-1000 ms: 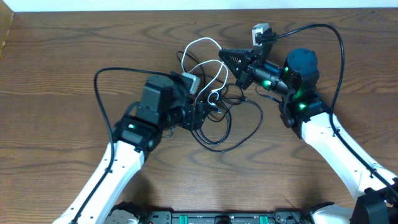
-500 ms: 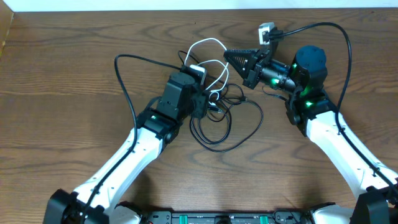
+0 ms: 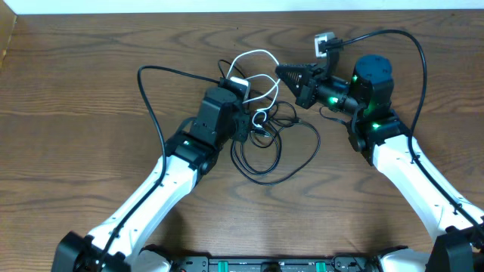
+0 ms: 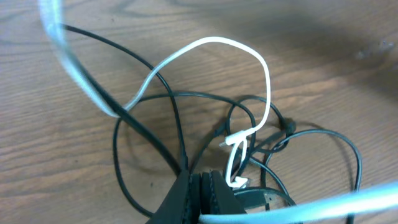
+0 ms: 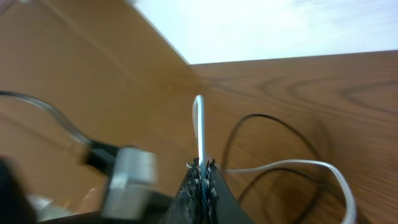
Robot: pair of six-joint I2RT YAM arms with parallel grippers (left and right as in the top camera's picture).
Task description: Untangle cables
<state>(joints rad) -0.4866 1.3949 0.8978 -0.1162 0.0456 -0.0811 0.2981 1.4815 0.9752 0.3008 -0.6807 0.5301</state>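
tangle of thin black cords | right gripper pinches thin white cord | left gripper squeezed shut

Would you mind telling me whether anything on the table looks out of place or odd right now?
Only the tangle itself: in the middle of the table, the white cord loops in and out of the snarled black cords, with one loop pinched in the right gripper. No visible damage, and nothing spilled.
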